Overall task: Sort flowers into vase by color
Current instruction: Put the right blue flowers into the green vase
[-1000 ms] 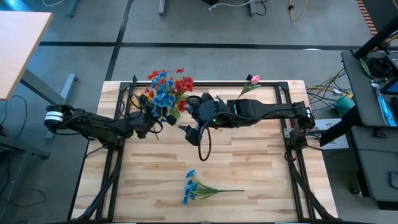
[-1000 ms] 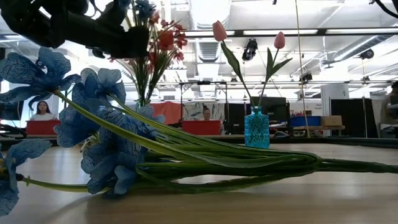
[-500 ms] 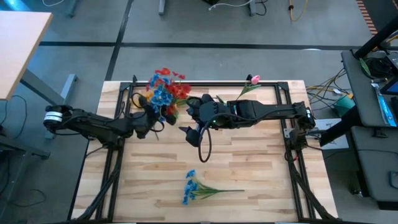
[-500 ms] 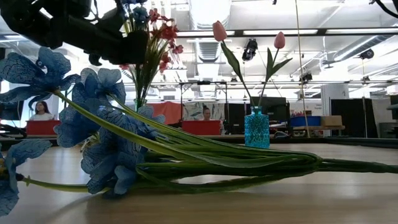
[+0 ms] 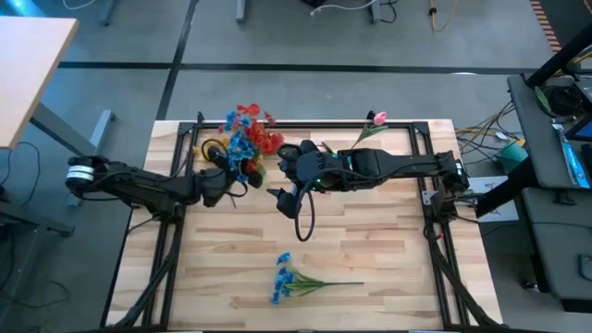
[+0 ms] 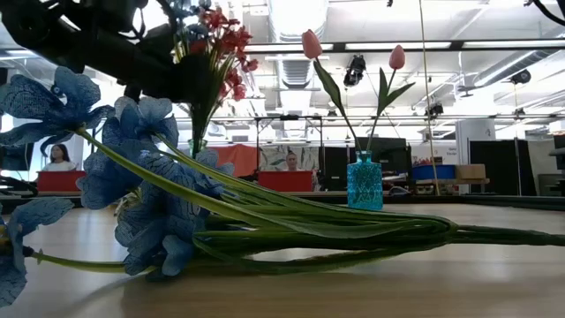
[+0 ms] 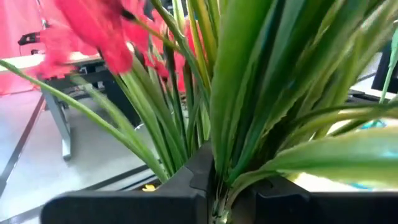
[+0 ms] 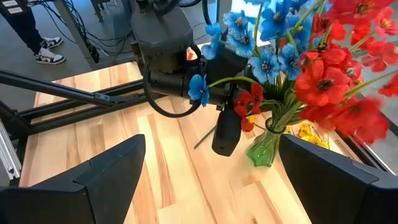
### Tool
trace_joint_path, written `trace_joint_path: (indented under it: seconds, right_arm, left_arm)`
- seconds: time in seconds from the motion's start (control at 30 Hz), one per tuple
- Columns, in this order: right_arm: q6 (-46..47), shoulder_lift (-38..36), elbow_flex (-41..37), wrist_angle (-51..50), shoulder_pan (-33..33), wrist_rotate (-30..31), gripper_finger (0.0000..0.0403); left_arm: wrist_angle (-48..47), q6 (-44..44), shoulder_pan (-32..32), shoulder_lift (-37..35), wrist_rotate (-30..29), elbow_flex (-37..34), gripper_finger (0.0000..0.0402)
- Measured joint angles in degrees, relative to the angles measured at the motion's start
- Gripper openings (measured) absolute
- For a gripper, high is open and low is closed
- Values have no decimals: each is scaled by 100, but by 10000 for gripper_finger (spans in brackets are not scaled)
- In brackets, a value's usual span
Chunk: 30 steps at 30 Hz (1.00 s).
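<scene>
Our left gripper (image 5: 225, 182), clamped on the red flowers (image 5: 262, 141), holds their stems upright above the green vase (image 8: 264, 147) near the table's (image 5: 370, 250) far-left edge. Our right gripper (image 5: 289, 194) gapes empty just beside it, nearer the blue spray (image 5: 294, 277) lying crosswise near the front edge.

Floor: you have grey concrete (image 5: 305, 37) crossed by a dark line | Furniture: your light wooden tabletop (image 5: 370, 240) sits in a black frame, a tan desk (image 5: 28, 65) at one corner, a dark equipment cart (image 5: 555, 176) with cables opposite | Light: you see bright ceiling strips (image 6: 441, 46) | Beyond: seated people behind red screens (image 6: 62, 181).
</scene>
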Motion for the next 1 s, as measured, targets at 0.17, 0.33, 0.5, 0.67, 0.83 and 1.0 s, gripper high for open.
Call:
trace_joint_path:
  seconds: [0.17, 0.33, 0.5, 0.67, 0.83, 1.0]
  right_arm:
    - [0, 0, 0, -7, 0, 0, 361]
    - [-2, 1, 0, -8, 0, 0, 361]
    - [-4, 2, 0, -20, 0, 0, 361]
    - [-6, 2, 0, -24, 0, 0, 361]
    - [-7, 2, 0, -24, 0, 0, 361]
    - [-7, 4, -2, -26, 0, 0, 361]
  left_arm:
    - [-30, -124, 0, 81, -1, -1, 13]
    - [-25, -184, -2, 130, -5, -1, 13]
    - [-26, -288, -2, 132, -20, -1, 20]
    - [-27, -289, -2, 132, -21, -1, 42]
    - [-26, -289, -2, 132, -21, -1, 76]
    - [-36, -287, -23, 132, -21, -1, 110]
